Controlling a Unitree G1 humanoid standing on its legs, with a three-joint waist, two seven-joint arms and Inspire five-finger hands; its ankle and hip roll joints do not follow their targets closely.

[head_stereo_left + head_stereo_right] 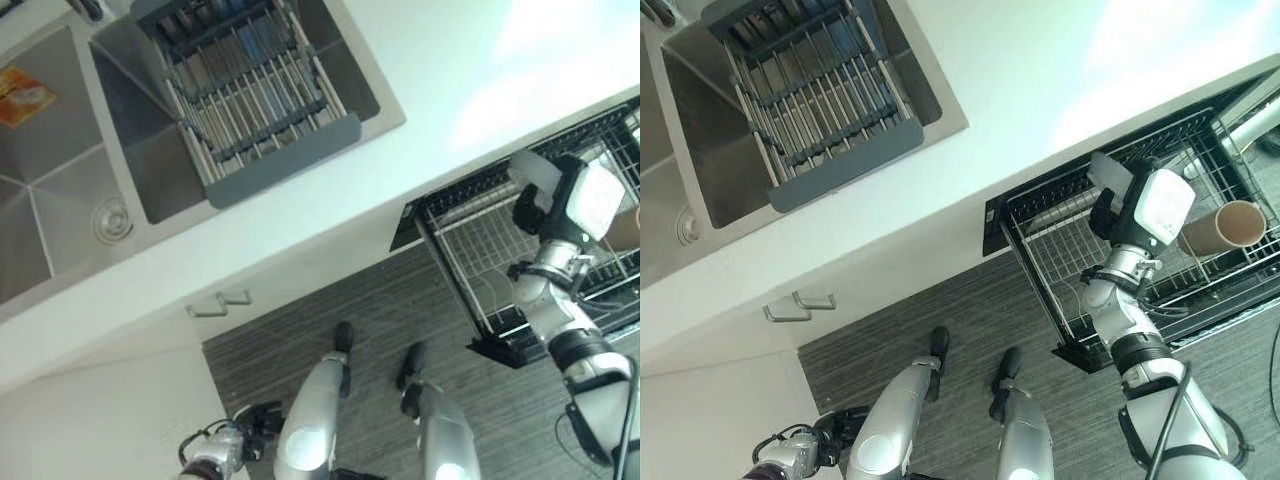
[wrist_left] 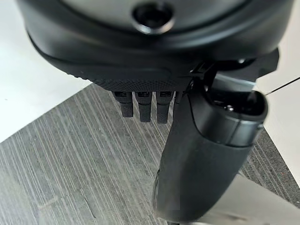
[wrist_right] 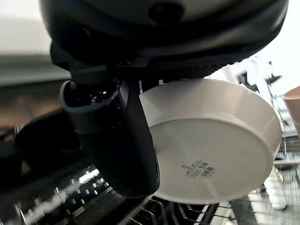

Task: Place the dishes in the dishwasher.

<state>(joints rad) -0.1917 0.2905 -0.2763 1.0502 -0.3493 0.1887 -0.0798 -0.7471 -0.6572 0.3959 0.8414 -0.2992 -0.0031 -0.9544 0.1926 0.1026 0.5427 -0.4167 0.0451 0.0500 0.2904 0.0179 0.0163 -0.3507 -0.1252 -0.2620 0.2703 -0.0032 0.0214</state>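
Glazed white bowl [image 3: 211,140], stiff, slick and breakable, is pinched at its rim by the right hand [image 3: 122,140] over the dishwasher rack [image 1: 1060,250]; left hand [image 2: 187,140] hangs relaxed, empty.

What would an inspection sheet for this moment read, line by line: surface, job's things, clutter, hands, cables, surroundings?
Surface: white countertop with a steel double sink set in it.
Job's things: white dish pinched in the right hand, held above the pulled-out dishwasher rack; a tan cup stands upright in the rack.
Clutter: grey wire drying rack across one sink basin; an orange-yellow item in the other basin.
Hands: right hand shut on the dish, thumb across its underside; left hand hangs low over the floor, fingers straight, holding nothing.
Cables: nothing seen on the worktop.
Surroundings: grey striped floor; white cabinet fronts with a metal handle.
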